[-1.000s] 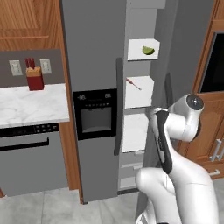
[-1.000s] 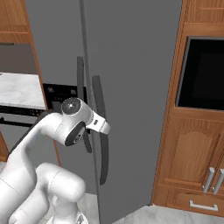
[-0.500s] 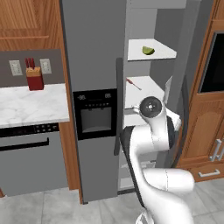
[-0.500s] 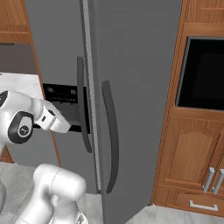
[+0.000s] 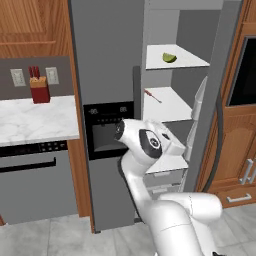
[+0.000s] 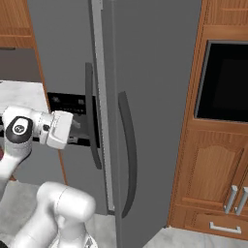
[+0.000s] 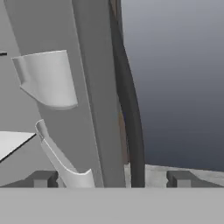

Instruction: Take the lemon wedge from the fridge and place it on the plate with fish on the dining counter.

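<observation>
The end effector (image 7: 111,178) is spread wide with nothing held; its two dark fingertips (image 7: 43,178) are seen apart in the hand view, with the edge of the open fridge (image 5: 107,60) door and its long dark handle (image 7: 131,127) just ahead between them. The lemon wedge (image 5: 169,58) is seen on an upper white shelf (image 5: 182,61) inside the fridge, well above and beyond the end effector.

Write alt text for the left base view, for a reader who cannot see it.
A grey fridge stands with its right door swung open, showing white shelves; a lemon wedge lies on the upper one and a small red-tipped item on the shelf below. The white arm bends in front of the shelves. Left, a marble counter holds a red knife block.
</observation>
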